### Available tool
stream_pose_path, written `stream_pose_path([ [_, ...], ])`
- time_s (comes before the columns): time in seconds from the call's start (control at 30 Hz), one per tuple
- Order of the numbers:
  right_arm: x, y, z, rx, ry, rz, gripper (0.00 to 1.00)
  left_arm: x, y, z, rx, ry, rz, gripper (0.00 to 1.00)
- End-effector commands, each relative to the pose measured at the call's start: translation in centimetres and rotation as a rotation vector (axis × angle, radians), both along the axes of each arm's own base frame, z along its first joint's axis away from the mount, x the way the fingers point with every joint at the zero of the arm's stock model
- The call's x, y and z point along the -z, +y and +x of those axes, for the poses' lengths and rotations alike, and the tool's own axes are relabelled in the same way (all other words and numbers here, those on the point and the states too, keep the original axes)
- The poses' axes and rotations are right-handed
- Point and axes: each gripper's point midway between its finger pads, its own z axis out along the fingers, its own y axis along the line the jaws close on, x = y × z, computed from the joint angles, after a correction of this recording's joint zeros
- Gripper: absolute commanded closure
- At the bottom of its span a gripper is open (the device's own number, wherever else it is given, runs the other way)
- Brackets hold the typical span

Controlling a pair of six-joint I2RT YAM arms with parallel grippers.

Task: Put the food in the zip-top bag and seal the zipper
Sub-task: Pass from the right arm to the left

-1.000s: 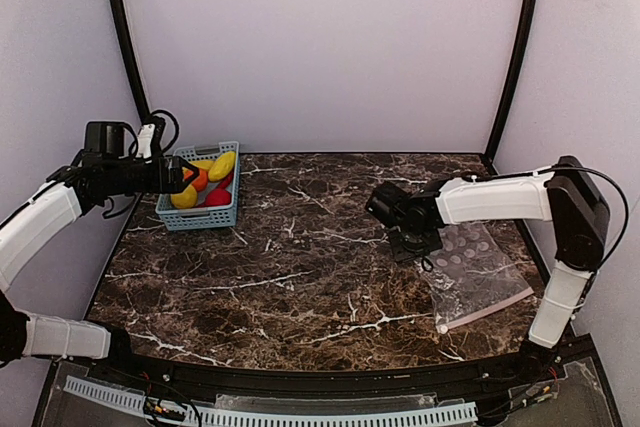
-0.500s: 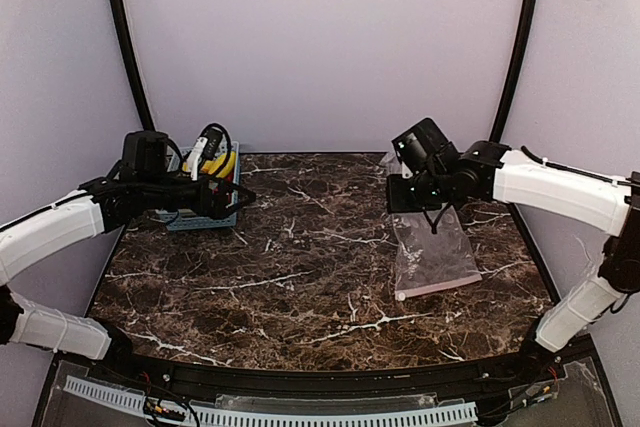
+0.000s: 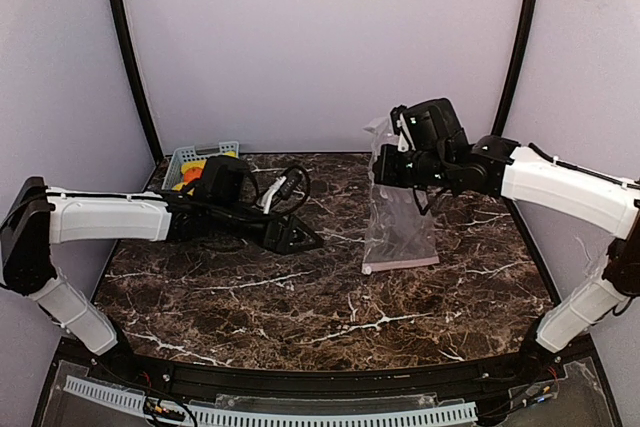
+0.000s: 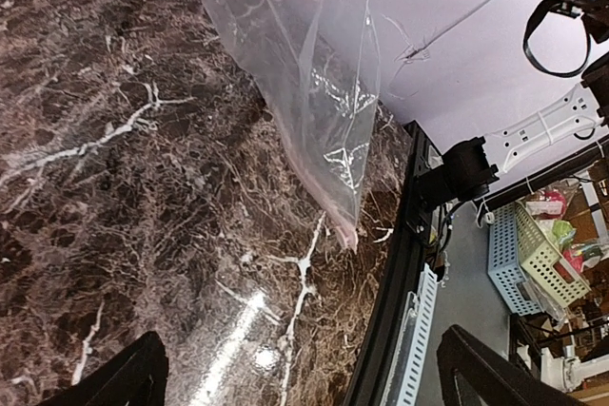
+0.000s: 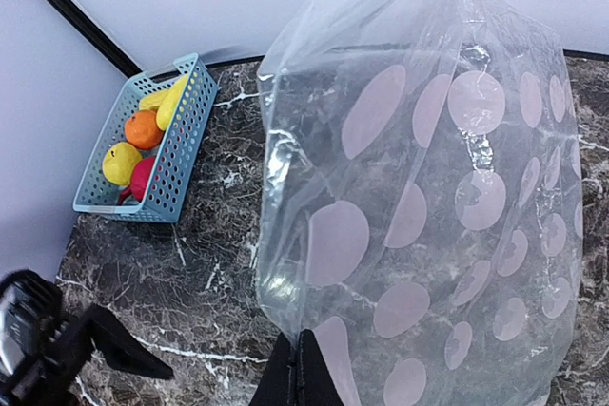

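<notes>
Firmly clamped, right hand point(image 5: 299, 360) holds the bag point(image 5: 423, 197).

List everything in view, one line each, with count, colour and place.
zip-top bag: one, clear with white dots, hanging at centre right, pink zipper edge lowest
basket: one, blue-grey, far left corner
food: at least two yellow pieces, one orange ball, one red piece, in the basket
table: one, dark marble
left gripper: one, black, open, low over the table left of the bag
right gripper: one, black, shut on the bag's top
</notes>
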Motion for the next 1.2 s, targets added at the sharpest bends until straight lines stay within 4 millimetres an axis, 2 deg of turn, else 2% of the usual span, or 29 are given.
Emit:
stream_pose_path([
  [0.0,-2.2,1.6,0.9,-0.002,-0.046,0.084,1.00,-1.6,-2.4,-1.0,0.051,0.036,-0.075,0.00],
  [0.17,-2.4,2.0,1.1,0.000,-0.060,0.088,1.00,-0.5,-4.3,-1.7,0.072,0.082,-0.082,0.00],
  [0.3,-2.1,2.4,1.2,-0.001,-0.057,0.084,1.00,1.3,-6.4,-2.4,0.101,0.142,-0.062,0.00],
  [0.4,-2.2,2.8,1.0,-0.006,-0.058,0.086,1.00,2.4,-7.5,-2.1,0.100,0.179,-0.045,0.07],
  [0.53,-1.9,3.3,0.8,-0.014,-0.053,0.088,1.00,3.1,-7.9,-1.6,0.079,0.177,-0.020,0.17],
  [0.67,-1.8,4.0,0.6,-0.028,-0.050,0.093,1.00,3.5,-7.9,-1.3,0.068,0.175,-0.002,0.35],
  [0.73,-1.7,4.3,0.5,-0.030,-0.047,0.093,1.00,3.9,-7.8,-1.3,0.064,0.179,0.011,0.40],
  [0.93,-1.6,4.9,0.5,-0.034,-0.047,0.092,1.00,4.5,-7.7,-1.3,0.060,0.189,0.035,0.51],
  [1.1,-1.5,5.2,0.5,-0.037,-0.047,0.087,1.00,4.7,-7.6,-1.4,0.057,0.189,0.053,0.54],
  [1.17,-1.3,5.3,0.4,-0.038,-0.044,0.086,1.00,4.8,-7.6,-1.4,0.057,0.191,0.055,0.59],
])
